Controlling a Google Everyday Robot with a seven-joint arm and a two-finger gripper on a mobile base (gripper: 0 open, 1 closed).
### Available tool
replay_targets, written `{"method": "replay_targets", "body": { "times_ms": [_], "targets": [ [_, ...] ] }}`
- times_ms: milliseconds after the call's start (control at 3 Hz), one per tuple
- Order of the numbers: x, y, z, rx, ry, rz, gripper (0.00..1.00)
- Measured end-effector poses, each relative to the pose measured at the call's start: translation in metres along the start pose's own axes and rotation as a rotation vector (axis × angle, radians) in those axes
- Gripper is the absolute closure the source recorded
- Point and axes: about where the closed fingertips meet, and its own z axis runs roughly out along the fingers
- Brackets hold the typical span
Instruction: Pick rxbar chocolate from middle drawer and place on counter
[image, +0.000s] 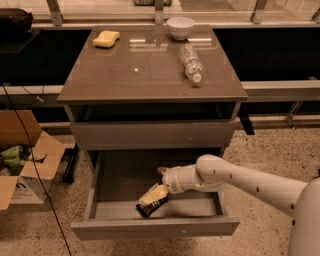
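The middle drawer (155, 227) is pulled open below the shut upper drawer front. My gripper (152, 197) reaches down into it from the right, near the drawer's front middle. The rxbar chocolate (144, 209), a black wrapper, shows right at the gripper's tip on the drawer floor, partly hidden by the gripper. The counter (145, 75) is the glossy grey-brown top of the cabinet above.
On the counter lie a yellow sponge (106, 38) at the back left, a white bowl (181, 26) at the back and a water bottle (191, 62) on its side at the right. A cardboard box (22, 160) stands on the floor at the left.
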Motion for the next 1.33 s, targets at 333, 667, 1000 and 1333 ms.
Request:
{"method": "replay_targets", "body": {
  "times_ms": [333,667,1000,1333],
  "targets": [
    [0.007,-0.028,0.008,-0.023,-0.039,0.034,0.00],
    [0.004,-0.034,0.007,-0.018,-0.048,0.033,0.00],
    [0.009,-0.039,0.015,0.033,-0.030,0.001,0.00],
    [0.031,-0.051,0.028,0.114,0.016,-0.030,0.00]
  ]
}}
